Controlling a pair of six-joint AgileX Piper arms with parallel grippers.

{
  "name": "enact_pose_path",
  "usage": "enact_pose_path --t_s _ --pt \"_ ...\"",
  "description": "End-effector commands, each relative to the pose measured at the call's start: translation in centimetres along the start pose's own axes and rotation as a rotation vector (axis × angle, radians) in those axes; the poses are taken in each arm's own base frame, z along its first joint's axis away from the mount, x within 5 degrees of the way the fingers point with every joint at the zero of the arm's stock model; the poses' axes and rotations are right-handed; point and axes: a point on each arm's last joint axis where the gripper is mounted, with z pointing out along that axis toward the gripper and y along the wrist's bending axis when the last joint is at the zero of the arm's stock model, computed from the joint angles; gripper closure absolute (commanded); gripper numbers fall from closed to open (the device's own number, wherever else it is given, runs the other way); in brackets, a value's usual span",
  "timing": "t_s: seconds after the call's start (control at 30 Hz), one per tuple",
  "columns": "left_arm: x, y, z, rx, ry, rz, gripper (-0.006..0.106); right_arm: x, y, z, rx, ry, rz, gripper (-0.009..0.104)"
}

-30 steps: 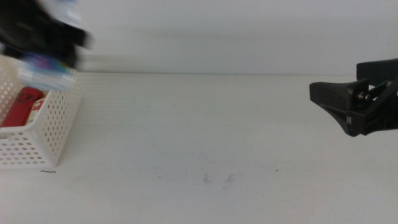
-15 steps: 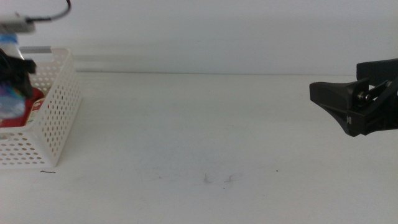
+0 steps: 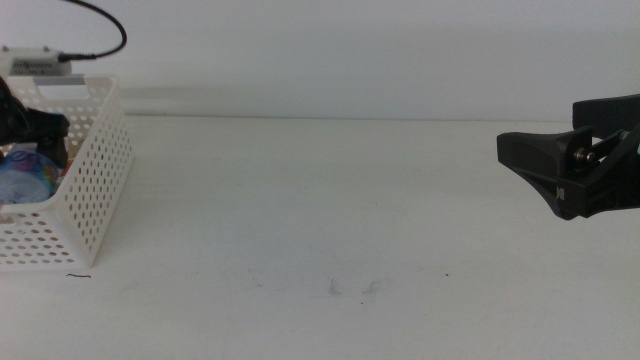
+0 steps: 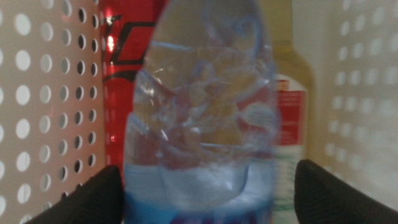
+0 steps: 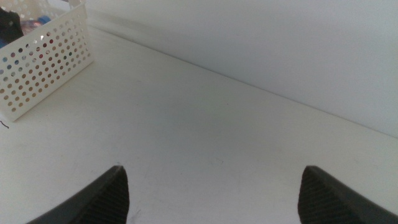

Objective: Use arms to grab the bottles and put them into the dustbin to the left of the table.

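Inside the dustbin (image 3: 95, 190), the left gripper (image 4: 205, 186) has its jaws spread around the water bottle (image 4: 202, 118). That bottle partly hides the soda can (image 4: 124, 74) and tea bottle (image 4: 292, 106) behind it. The right gripper (image 3: 530, 160), well away from the dustbin, has its jaws spread with nothing between them.

My left claw is down at the bench's left edge; my right one waits at the right edge.

My left gripper (image 4: 199, 186) has its two jaws spread wide, one on each side of what sits between them. My right gripper (image 3: 515, 150) hangs level above the bench's right edge, jaws apart, tips pointing toward the left side.
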Motion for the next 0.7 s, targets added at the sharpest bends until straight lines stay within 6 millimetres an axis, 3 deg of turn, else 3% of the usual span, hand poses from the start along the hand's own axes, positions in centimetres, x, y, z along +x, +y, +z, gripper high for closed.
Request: enact_pose_path --t_s 0.0,0.2,0.43,0.53,0.67 --pt "0.1 -1.7 -2.4 0.038 -0.062 0.008 0.007 -0.2 0.0 -0.2 -0.001 -0.015 -0.006 0.006" --pt "3.6 -5.9 -8.9 0.065 -0.292 0.059 0.007 -0.2 0.0 -0.2 -0.001 -0.015 -0.006 0.006" --pt "11.5 -11.8 -18.1 0.192 -0.720 0.217 0.007 -0.2 0.0 -0.2 -0.001 -0.015 -0.006 0.006" --pt "15.2 -13.0 -20.4 0.250 -0.840 0.263 0.007 -0.2 0.0 -0.2 -0.001 -0.015 -0.006 0.006" --pt "19.0 -12.9 -22.0 0.286 -0.943 0.287 0.007 -0.2 0.0 -0.2 -0.001 -0.015 -0.006 0.006"
